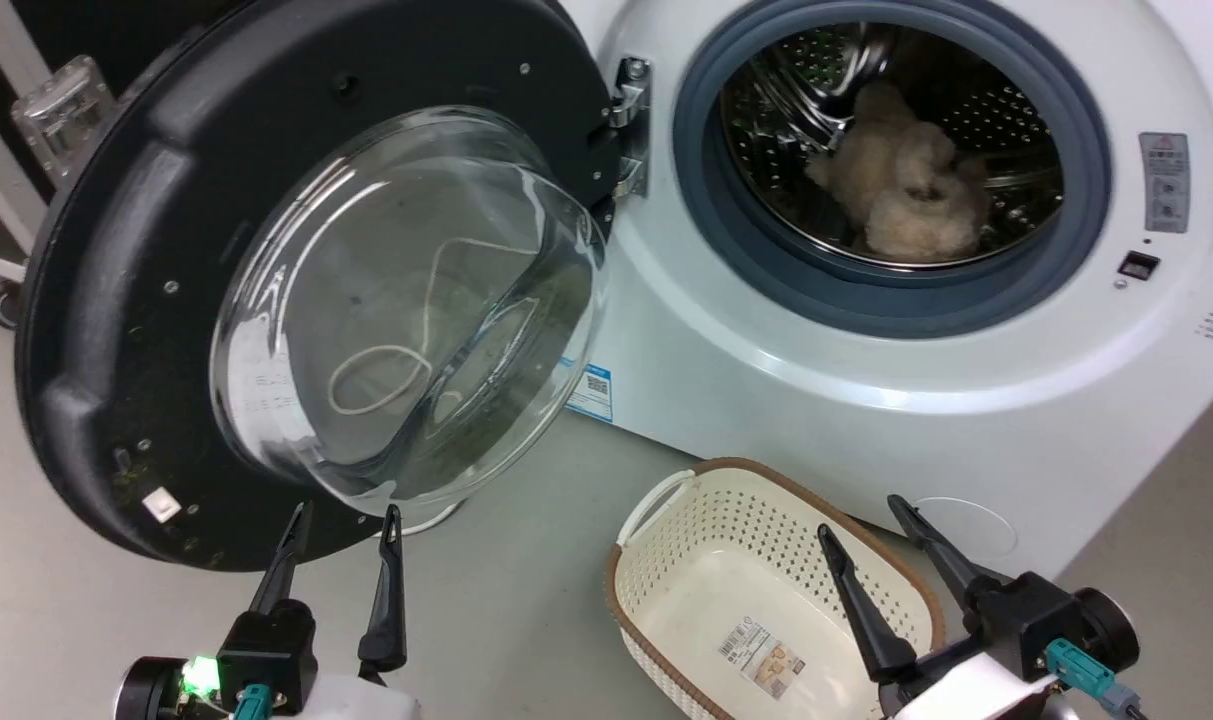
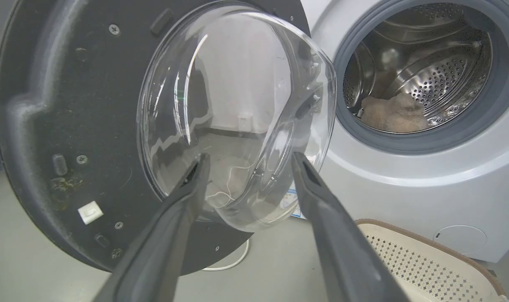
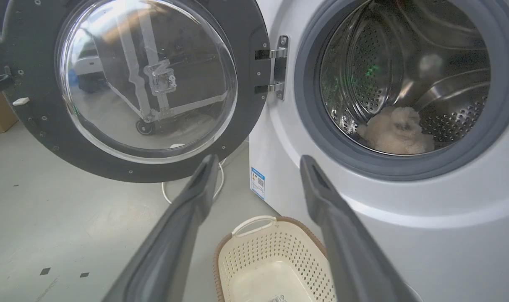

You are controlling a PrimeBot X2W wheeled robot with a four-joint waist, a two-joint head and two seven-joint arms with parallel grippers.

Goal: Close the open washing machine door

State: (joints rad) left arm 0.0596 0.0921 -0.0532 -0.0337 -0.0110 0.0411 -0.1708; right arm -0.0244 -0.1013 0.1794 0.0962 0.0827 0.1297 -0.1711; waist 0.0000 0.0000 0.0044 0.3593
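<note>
washing machine door (image 1: 366, 300) hangs wide open just ahead of the left gripper (image 1: 346, 515), the nearer one; both it and the right gripper (image 1: 863, 518) stand spread, empty.

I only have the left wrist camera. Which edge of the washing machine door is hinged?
Observer: In the head view, the washing machine door hangs from a metal hinge on its right edge, fixed to the washing machine.
Operator: Where's the right gripper?
Observer: The right gripper is open by the laundry basket, apart from the door.
Operator: Anything in the basket?
Observer: A label sticker on its bottom; I see no laundry.
</note>
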